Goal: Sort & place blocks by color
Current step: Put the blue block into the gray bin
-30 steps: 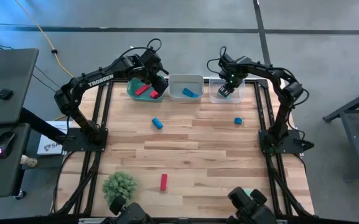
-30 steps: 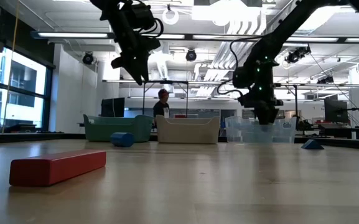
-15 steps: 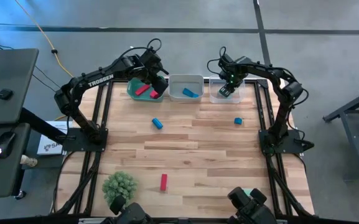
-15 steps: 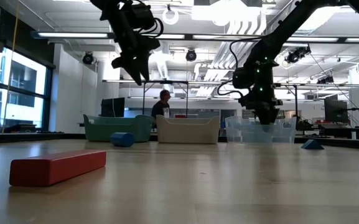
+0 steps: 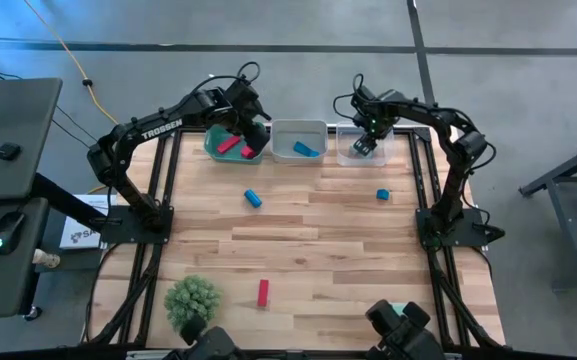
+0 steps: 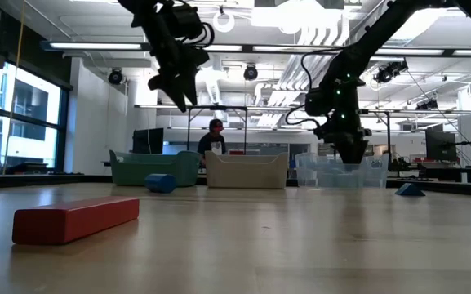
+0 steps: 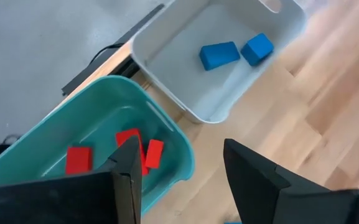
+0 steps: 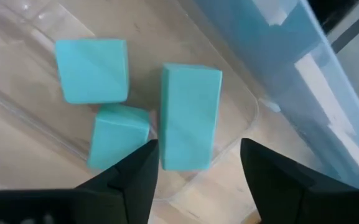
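Greenery sits at the near left of the worktop (image 5: 298, 250): a spiky plant ball (image 5: 192, 297), with a red bar (image 5: 262, 292) lying just to its right, well apart from the bins. Along the far edge stand three bins side by side. The teal bin (image 5: 214, 146) on the left holds red blocks (image 7: 135, 152), and the left gripper (image 5: 251, 134) hangs above its right end with its jaws spread apart and nothing between them; the left wrist view looks down past them onto the red pieces and onto the neighbouring grey bin (image 5: 298, 128). That middle bin holds two blue blocks (image 7: 219, 55) lying close together. On the bare wood in front of the teal bin's right end lies a loose blue block (image 5: 253, 198), apart from everything else. Farther right, the clear bin (image 5: 344, 152) holds three light teal blocks (image 8: 190, 116), a bar and two shorter pieces crowded against each other. The right gripper (image 5: 364, 145) is lowered over this bin, its jaws parted and empty, with the teal bar just beyond their tips. Another small blue block (image 5: 382, 194) rests on the worktop in front of the clear bin. In the low view a person (image 6: 214, 139) shows in the room behind the bins.
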Tool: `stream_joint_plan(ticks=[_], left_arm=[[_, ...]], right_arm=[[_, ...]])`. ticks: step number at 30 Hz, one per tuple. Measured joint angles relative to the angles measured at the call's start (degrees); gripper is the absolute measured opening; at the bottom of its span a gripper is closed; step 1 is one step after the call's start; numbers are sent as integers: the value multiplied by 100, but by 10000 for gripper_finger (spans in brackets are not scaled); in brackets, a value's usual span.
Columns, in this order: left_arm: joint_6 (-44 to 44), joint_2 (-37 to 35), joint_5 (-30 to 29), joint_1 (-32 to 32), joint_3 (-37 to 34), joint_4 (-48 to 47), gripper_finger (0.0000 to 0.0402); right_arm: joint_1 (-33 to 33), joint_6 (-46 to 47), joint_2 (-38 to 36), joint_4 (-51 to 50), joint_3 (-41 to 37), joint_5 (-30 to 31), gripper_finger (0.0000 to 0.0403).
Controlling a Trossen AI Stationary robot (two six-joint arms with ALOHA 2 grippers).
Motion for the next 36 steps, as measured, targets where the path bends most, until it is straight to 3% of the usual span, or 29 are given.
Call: stream_joint_plan(ticks=[5, 12, 22, 29, 36], left_arm=[[865, 0, 419, -26, 1, -2, 149], [2235, 0, 813, -219, 2, -157, 148], [4514, 0, 812, -751, -2, -992, 147], [5135, 133, 802, -1040, -4, -1362, 147], [5277, 373, 796, -1363, -9, -1380, 147]], right_arm=[[9, 123, 0, -502, 507, -125, 216], [11, 601, 0, -1338, 1601, -786, 216], [52, 1083, 0, -1641, 3039, -1208, 216], [308, 1419, 0, -1748, 3722, -1212, 216], [697, 1563, -2, -1804, 3876, -1213, 216]])
